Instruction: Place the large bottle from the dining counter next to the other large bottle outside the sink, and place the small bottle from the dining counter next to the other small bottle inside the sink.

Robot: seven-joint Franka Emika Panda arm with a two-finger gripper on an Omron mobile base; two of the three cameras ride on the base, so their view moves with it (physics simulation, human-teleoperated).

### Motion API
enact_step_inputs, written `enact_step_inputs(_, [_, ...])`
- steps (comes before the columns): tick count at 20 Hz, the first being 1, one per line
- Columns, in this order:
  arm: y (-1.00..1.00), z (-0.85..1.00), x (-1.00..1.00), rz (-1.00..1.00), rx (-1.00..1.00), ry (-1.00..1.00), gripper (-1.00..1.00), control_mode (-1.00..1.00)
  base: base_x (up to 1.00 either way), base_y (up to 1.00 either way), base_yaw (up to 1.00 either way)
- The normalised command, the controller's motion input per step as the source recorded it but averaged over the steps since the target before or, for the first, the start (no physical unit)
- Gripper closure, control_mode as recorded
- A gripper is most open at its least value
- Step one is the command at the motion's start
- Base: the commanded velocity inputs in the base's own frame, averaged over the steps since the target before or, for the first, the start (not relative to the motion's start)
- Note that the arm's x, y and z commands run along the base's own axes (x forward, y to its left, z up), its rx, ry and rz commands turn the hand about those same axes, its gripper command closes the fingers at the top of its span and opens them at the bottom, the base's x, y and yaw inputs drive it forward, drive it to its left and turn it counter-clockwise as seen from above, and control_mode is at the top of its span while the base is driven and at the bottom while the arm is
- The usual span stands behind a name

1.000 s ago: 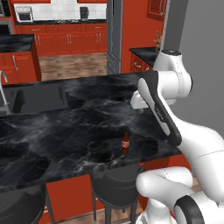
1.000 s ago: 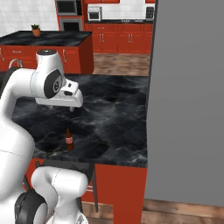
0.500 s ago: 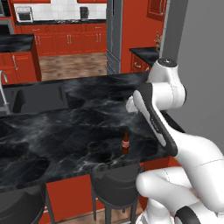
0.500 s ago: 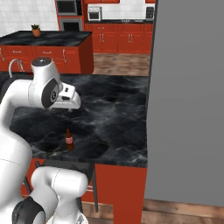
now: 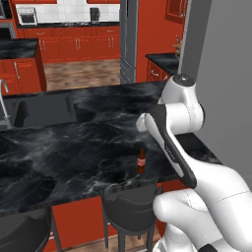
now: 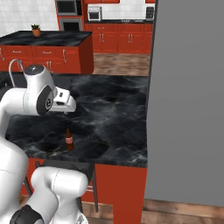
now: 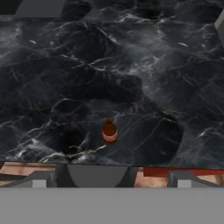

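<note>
Black marble surface carries a small brown bottle upright nr its front edge, just above a stool, w/ our hand fully open, empty, overhead; prob. light, stiff, slick glass, so we'd grip the body.

A small bottle stands upright on the surface near its front edge, above a stool, with the sink far behind to the left.

The sink runs off the left edge — its tap cut off.
</note>
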Motion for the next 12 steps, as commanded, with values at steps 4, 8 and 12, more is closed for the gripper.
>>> enact_step_inputs(4, [0.0,-0.12,0.0,0.0,0.0,0.16,-1.0,-1.0,0.0,0.0,0.0])
enact_step_inputs(8, [0.02,-0.08,0.04,0.0,0.0,0.22,-1.0,-1.0,0.0,0.0,0.0])
enact_step_inputs(12, [0.01,-0.04,0.12,0.0,0.0,0.08,-1.0,-1.0,0.0,0.0,0.0])
